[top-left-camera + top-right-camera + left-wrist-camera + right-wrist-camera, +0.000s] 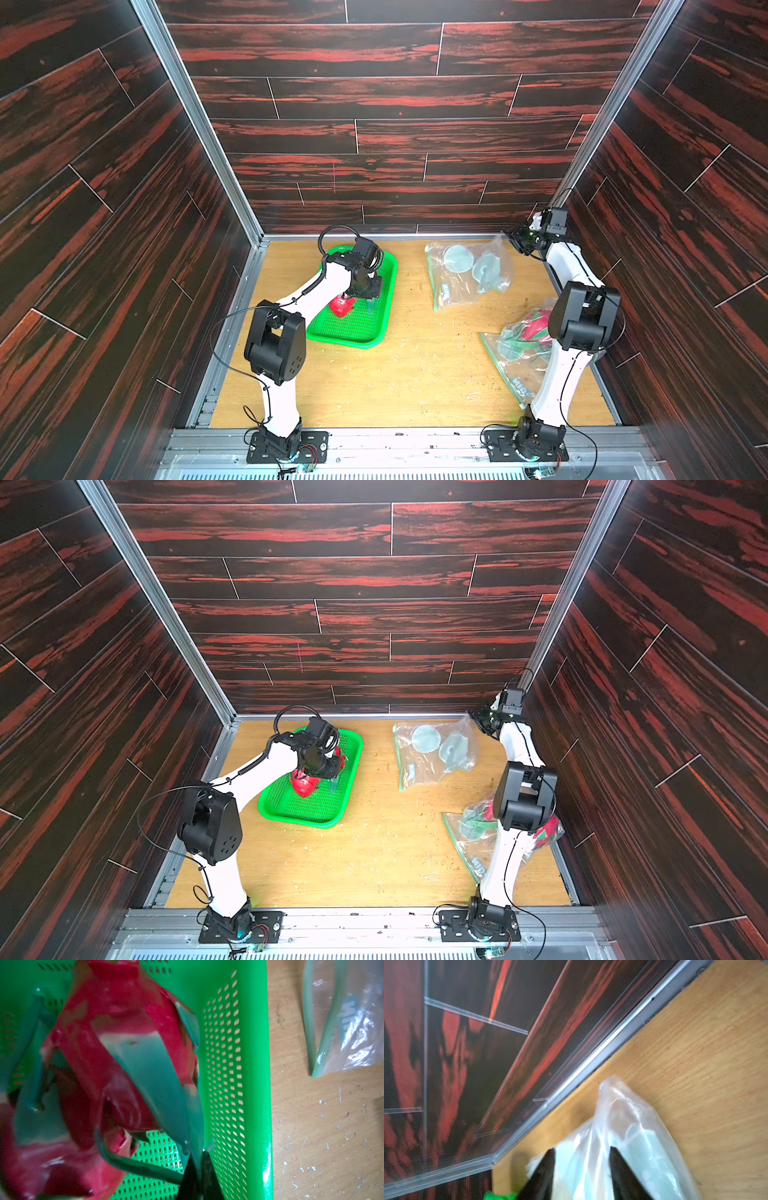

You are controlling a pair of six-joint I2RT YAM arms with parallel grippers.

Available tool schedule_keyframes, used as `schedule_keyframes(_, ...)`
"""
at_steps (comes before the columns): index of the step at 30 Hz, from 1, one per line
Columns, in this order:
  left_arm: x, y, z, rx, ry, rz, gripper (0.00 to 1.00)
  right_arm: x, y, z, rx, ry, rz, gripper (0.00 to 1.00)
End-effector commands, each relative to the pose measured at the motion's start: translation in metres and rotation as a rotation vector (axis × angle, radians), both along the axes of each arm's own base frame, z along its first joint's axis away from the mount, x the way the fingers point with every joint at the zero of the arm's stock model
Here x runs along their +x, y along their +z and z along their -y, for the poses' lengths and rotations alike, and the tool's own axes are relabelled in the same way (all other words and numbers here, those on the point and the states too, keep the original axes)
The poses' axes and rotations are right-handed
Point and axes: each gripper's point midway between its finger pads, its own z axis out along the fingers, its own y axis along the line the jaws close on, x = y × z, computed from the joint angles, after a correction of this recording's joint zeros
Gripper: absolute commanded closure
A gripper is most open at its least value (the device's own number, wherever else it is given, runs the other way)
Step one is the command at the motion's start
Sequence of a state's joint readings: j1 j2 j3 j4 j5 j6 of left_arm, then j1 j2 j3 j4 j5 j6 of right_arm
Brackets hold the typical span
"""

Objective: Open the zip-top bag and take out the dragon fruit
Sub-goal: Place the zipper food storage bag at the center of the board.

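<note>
Top views: two bags (465,272) (509,365), one basket (376,338).

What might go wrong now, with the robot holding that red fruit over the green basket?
1. The left gripper pinches the dragon fruit only by one thin green leaf, so it might slip and tumble past the basket rim.
2. The right gripper is open at the far bag, which holds pale discs, not fruit; grabbing it would waste a move.
3. The elbow of the right arm covers part of the near bag and might snag it.
</note>
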State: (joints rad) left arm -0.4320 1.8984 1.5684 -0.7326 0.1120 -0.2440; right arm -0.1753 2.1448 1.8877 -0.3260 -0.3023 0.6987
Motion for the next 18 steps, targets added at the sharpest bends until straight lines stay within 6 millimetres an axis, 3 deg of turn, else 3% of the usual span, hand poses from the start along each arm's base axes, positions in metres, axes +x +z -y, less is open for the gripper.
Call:
schedule_keyframes(1,0.006,0.029,0.008,-0.064,-0.010,0.083,1.00,-0.020,0.046,-0.009,-0.009,0.063,0.045,0.47)
schedule_keyframes(6,0.011,0.015,0.011,-0.035,-0.028,0.032,1.00,-0.060,0.069,-0.022,-0.026,0.127,0.039,0.44)
schedule_keyframes(9,0.014,0.006,0.010,-0.021,-0.028,0.024,1.00,-0.094,0.071,-0.028,-0.051,0.148,0.029,0.44)
schedule_keyframes(14,0.012,0.000,0.015,-0.042,-0.048,0.001,0.98,-0.162,0.040,-0.044,-0.060,0.188,-0.036,0.44)
schedule_keyframes(18,0.011,0.016,0.017,-0.067,-0.053,0.028,0.73,-0.211,0.009,-0.065,-0.095,0.256,-0.114,0.43)
